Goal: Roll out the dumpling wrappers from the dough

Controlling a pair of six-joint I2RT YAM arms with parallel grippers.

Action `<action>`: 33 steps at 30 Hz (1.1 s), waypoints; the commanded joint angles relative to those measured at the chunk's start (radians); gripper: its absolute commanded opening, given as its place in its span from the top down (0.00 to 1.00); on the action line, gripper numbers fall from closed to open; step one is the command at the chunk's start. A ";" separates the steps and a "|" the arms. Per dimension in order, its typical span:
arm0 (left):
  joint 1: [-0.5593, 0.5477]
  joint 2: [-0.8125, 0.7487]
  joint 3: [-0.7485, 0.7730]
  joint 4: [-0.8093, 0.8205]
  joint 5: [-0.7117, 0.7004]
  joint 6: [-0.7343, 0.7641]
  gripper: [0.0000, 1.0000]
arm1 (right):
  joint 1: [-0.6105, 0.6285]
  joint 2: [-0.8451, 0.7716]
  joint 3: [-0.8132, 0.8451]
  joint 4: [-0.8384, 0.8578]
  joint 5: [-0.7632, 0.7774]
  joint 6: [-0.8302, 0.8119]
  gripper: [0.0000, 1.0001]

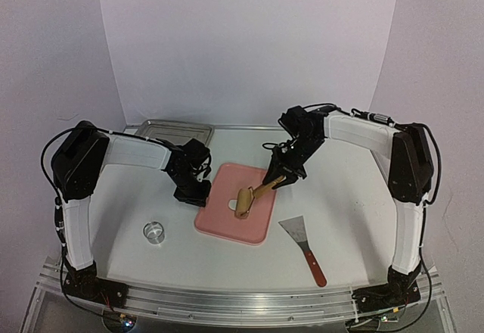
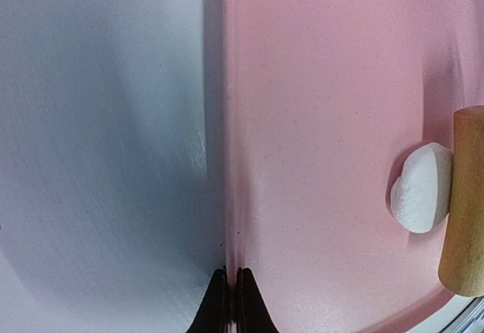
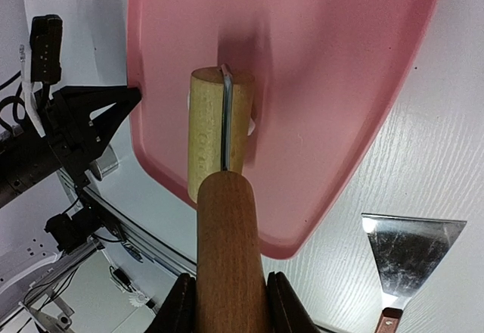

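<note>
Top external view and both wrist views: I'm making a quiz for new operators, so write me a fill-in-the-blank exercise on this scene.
The right hand grips the wooden roller by its ___.
The white dough lies on the ___ board.
The left hand is ___ at the board's edge.
The scraper's handle is ___.
Missing: handle; pink; shut; red.

Two robot arms, one at the left (image 1: 136, 151) and one at the right (image 1: 355, 132), share a white table (image 1: 355, 219) with a single pink cutting board (image 1: 227, 225). On the board are one wooden roller (image 1: 246, 200) and one lump of dough (image 2: 421, 188). Around it lie one metal tray (image 1: 174, 130), one small metal ring (image 1: 154, 231) and one red-handled scraper (image 1: 301, 241).
</note>
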 commanded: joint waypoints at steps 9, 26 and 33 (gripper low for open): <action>-0.017 -0.014 -0.033 -0.075 -0.051 0.021 1.00 | 0.036 0.107 -0.002 -0.113 0.272 -0.038 1.00; -0.017 -0.041 -0.067 -0.057 -0.052 0.001 1.00 | 0.064 0.155 0.040 -0.163 0.361 -0.049 1.00; -0.017 -0.051 -0.077 -0.054 -0.052 -0.004 1.00 | -0.022 0.077 0.012 -0.188 0.406 -0.098 1.00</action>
